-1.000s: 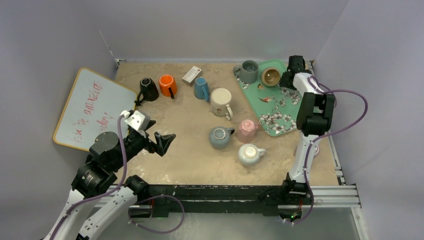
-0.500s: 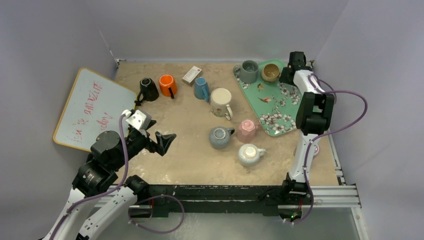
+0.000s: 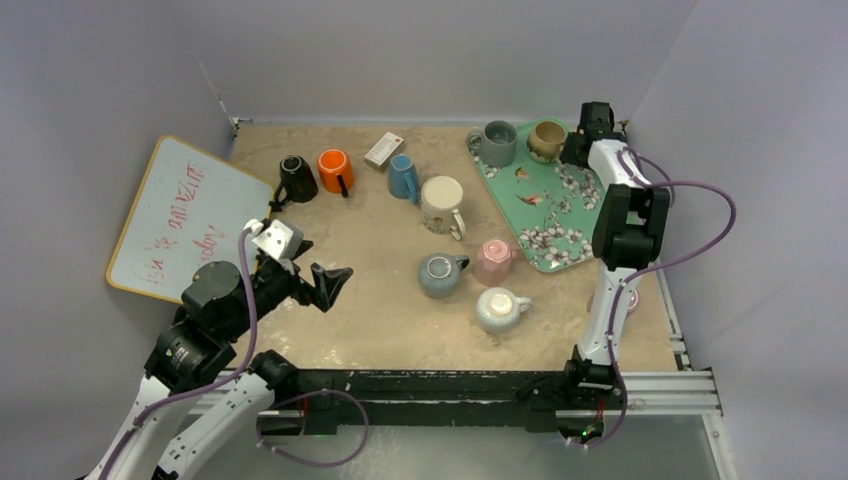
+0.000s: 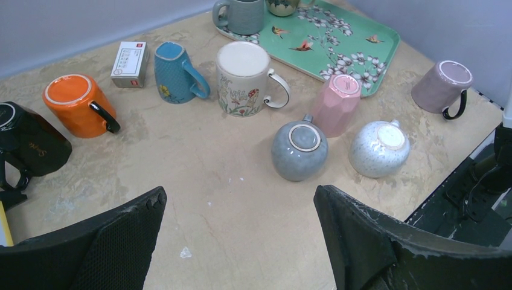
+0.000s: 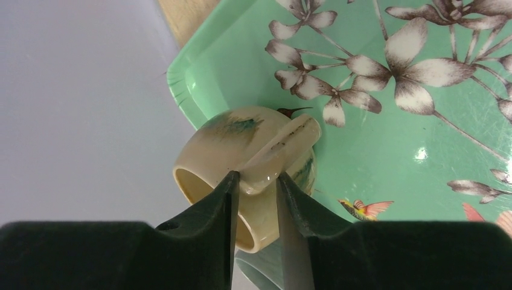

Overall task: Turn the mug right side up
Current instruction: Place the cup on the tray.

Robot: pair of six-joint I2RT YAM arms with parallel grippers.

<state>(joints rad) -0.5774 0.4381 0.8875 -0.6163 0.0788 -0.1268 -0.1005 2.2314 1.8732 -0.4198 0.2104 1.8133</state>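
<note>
A cream mug with green streaks [image 5: 241, 142] is held over the far corner of the green flowered tray [image 5: 392, 139]. My right gripper [image 5: 256, 176] is shut on its handle [image 5: 290, 138]. In the right wrist view the mug's opening points lower left, toward the wall. In the top view the mug [image 3: 546, 140] sits at the tray's [image 3: 545, 215] back edge with my right gripper [image 3: 575, 148] beside it. My left gripper [image 3: 320, 283] is open and empty above the near-left table, also shown in the left wrist view [image 4: 238, 199].
A grey-green mug [image 3: 498, 143] stands on the tray beside the held mug. Blue-grey [image 4: 300, 151], speckled white [image 4: 379, 148], pink [image 4: 336, 104], floral cream [image 4: 244, 77], blue [image 4: 174, 71], orange [image 4: 78, 104], black [image 4: 27, 139] and mauve [image 4: 442, 87] mugs and a small box [image 4: 130, 55] are on the table. A whiteboard [image 3: 180, 215] leans at left.
My right gripper has moved the cream mug slightly toward the tray's back edge and turned it, so its inside no longer faces the top camera. The left arm has barely moved.
</note>
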